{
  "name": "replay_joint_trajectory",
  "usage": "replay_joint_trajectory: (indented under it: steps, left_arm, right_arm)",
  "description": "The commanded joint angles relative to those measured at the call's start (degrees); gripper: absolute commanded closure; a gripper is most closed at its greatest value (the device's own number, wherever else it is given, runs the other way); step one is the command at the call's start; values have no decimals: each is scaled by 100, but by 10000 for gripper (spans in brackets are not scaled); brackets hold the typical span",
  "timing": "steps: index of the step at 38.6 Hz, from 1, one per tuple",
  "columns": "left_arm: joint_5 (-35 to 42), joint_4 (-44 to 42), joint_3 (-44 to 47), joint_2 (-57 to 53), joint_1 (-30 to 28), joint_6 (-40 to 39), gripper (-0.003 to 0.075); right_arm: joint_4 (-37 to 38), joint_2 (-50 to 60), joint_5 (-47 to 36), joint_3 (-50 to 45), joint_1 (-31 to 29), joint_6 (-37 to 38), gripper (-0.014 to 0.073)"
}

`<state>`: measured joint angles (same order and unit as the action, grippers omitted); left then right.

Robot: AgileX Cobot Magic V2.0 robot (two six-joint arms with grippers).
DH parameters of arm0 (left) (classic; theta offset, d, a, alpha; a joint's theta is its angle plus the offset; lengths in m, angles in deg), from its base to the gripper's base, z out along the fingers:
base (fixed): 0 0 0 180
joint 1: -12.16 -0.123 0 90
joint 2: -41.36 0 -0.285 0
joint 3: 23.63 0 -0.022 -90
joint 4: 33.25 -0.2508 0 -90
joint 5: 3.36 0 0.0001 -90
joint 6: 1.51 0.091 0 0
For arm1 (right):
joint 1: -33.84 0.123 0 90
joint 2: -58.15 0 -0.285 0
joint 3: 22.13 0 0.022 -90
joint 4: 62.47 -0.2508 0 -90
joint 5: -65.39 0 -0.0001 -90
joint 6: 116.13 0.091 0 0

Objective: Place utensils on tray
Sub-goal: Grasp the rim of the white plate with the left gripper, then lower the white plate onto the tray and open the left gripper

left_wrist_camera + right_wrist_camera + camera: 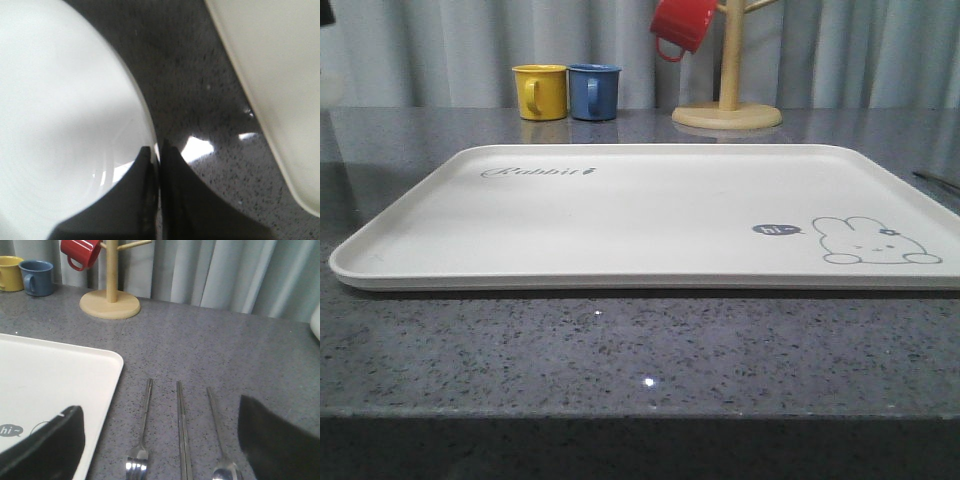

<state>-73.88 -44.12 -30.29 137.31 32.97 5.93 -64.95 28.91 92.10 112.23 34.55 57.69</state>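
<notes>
Tray: one cream tray (620, 215) lies flat on the grey stone table (620, 350), nothing resting on it. Rabbit drawing and "hi" bubble sit at its right end in the front view.

Left gripper: the left gripper (159, 150) has its two dark fingers pressed nearly together over the rim of the white bowl (60, 115). The rim runs into the narrow slit between them, so the judgement is that the bowl edge is pinched.

Bowl position: the bowl is held up off the table by the left gripper, beside the tray, with a strip of bare stone between the two; a rounded tray corner shows in the left wrist view.

Right gripper: the right gripper (160, 440) has its fingers spread wide and holds nothing.

Utensils by the right gripper: one fork (142, 425), one pair of chopsticks (183, 430) and one spoon (217, 430) lie side by side on the table just off the tray's right edge.

Deciding relation: all three long axes run parallel, pointing away from the right gripper toward the curtain, with the fork tines and spoon bowl at the near end. The chopsticks lie midway between the open fingers. The right arm is the nearer one for these three; the left arm serves the bowl.

Other items, counted: one yellow mug (540, 91), one blue mug (593, 91), one red mug (682, 25) hung on one wooden mug stand (727, 100).
</notes>
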Motion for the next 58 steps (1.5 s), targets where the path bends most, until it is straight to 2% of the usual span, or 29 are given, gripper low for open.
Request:
replay_joint_trajectory:
  steps: [1,10,21,28,46,51,58]
  left_arm:
    - [-167,-226,-716,-254,467,-113,738]
    - [-158,-201,-1387,-14,1558,-188,738]
    - [-158,398,-1418,500,2566,-188,738]
    - [-115,477,-1418,921,2815,-188,738]
    - [-153,829,-1398,1515,2816,-188,730]
    - [-153,829,-1384,1539,2816,-188,639]
    - [-153,829,-1384,1539,2816,-188,366]
  right_arm:
    - [-12,-74,-499,181,-25,-31,-48]
    - [-12,-74,-499,181,-25,-31,-48]
    - [-12,-74,-499,181,-25,-31,-48]
    - [-12,-74,-499,181,-25,-31,-48]
    - [-12,-74,-499,181,-25,-31,-48]
    - [-12,-74,-499,181,-25,-31,-48]
    - [-12,-74,-499,181,-25,-31,-48]
